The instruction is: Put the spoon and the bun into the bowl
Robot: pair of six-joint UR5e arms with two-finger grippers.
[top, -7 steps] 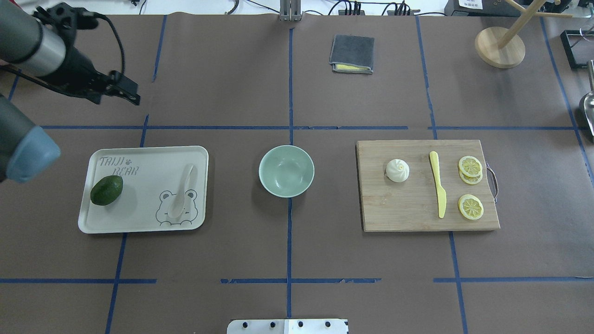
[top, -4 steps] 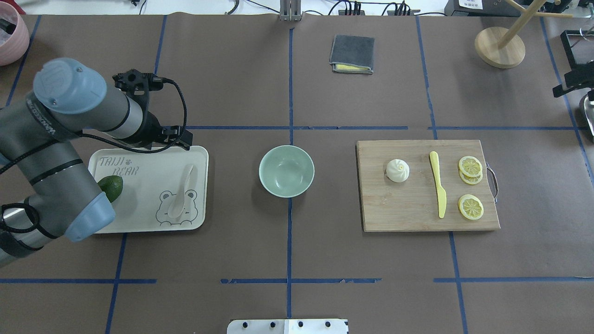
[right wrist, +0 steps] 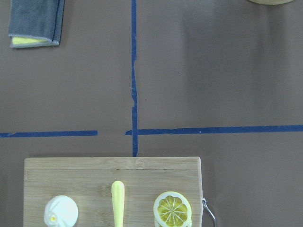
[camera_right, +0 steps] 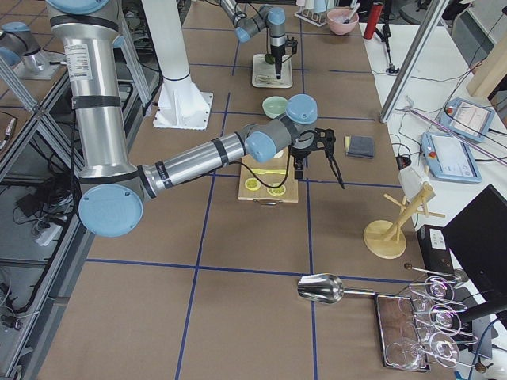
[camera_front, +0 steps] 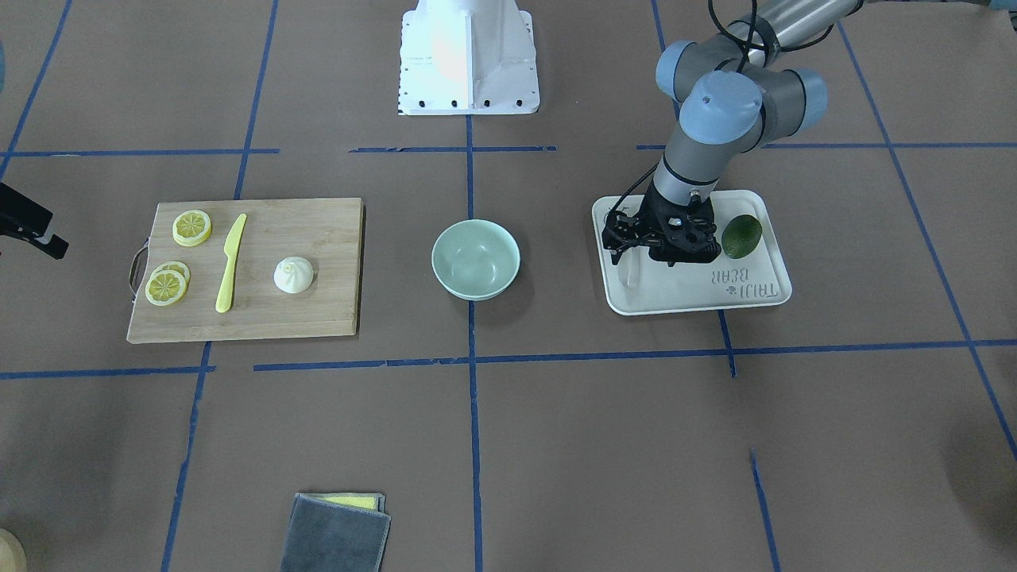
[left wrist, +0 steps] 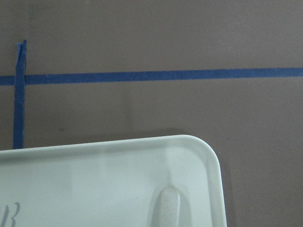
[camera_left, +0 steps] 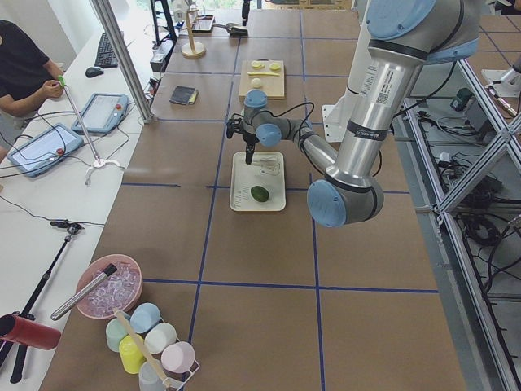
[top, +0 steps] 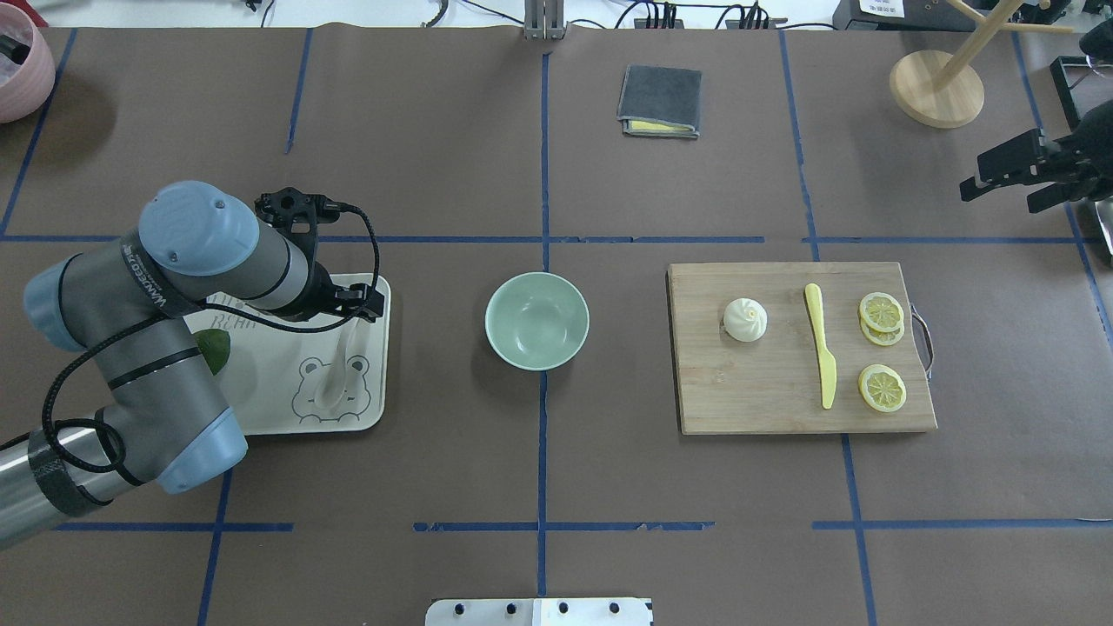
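Note:
The beige spoon (top: pixel 334 376) lies on the white bear tray (top: pixel 287 426), scoop toward the robot. Its handle tip shows in the left wrist view (left wrist: pixel 168 208). My left gripper (camera_front: pixel 653 248) hangs over the tray's far right corner, just above the spoon handle. Its jaws look apart and empty. The white pleated bun (top: pixel 746 319) sits on the wooden cutting board (top: pixel 756 391). The mint-green bowl (top: pixel 536 320) stands empty at the table's middle. My right gripper (top: pixel 1000 184) is high at the far right, beyond the board, jaws apart and empty.
A green avocado (camera_front: pixel 741 236) lies on the tray, partly under my left arm. A yellow knife (top: pixel 822 348) and lemon slices (top: pixel 883 387) share the board. A folded grey cloth (top: pixel 659 101) and a wooden stand (top: pixel 936 87) are at the back.
My left arm swung from the far left corner in over the tray and came down above the spoon handle. My right gripper came into view at the right edge and moved inward.

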